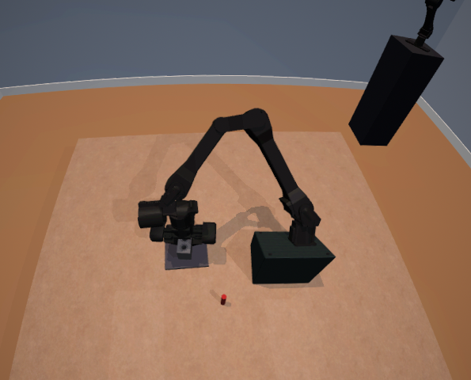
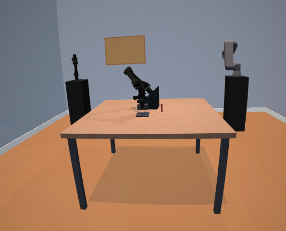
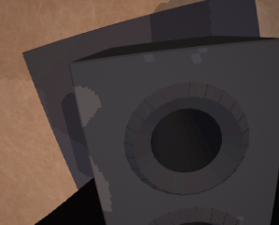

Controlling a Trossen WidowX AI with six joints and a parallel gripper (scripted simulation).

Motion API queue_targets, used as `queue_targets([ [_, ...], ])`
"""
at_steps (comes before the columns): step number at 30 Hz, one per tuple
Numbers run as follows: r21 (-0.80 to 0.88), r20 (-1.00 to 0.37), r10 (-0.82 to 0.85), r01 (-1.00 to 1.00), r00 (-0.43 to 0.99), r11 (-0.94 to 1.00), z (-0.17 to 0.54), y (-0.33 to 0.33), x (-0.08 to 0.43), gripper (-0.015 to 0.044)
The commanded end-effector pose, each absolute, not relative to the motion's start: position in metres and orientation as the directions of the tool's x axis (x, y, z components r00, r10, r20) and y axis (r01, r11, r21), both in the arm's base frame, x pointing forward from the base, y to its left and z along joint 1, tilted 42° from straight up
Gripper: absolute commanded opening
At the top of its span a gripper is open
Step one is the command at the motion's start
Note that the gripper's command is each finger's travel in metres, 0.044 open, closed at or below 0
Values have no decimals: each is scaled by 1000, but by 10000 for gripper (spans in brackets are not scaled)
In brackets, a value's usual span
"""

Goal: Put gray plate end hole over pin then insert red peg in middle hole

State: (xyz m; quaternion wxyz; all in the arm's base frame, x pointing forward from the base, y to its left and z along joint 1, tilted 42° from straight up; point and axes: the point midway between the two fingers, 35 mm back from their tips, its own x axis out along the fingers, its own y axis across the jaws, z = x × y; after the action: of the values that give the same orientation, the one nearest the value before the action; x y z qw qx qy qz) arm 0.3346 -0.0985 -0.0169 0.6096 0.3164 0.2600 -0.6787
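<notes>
My gripper (image 1: 184, 240) (image 2: 142, 106) points down and is shut on the gray plate (image 1: 184, 254) (image 2: 145, 107) (image 3: 111, 103). The plate is held above the base (image 1: 172, 263) (image 2: 142, 114) (image 3: 51, 66), with a gap below it in the exterior view. In the wrist view one plate hole shows whole, a second only in part, and the base's edges look turned relative to the plate's. The pin is visible in the top and exterior views. This red peg (image 1: 223, 300) (image 2: 161, 108) stands upright on the table, apart from the base and the gripper.
The dark green block (image 1: 292, 267) (image 2: 153, 100) under my arm's mount stands to the right of the base in the top view. Black pedestals (image 1: 395, 92) (image 2: 236, 101) bearing other arms stand beyond the table (image 1: 104, 327) (image 2: 187, 124).
</notes>
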Motion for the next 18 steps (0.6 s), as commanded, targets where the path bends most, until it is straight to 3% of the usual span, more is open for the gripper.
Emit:
queue_targets([
  [1, 33, -743, -667, 992, -54, -118, -16, -99, 335, 0],
  [18, 33, -742, -668, 992, -54, -118, -27, -111, 334, 0],
])
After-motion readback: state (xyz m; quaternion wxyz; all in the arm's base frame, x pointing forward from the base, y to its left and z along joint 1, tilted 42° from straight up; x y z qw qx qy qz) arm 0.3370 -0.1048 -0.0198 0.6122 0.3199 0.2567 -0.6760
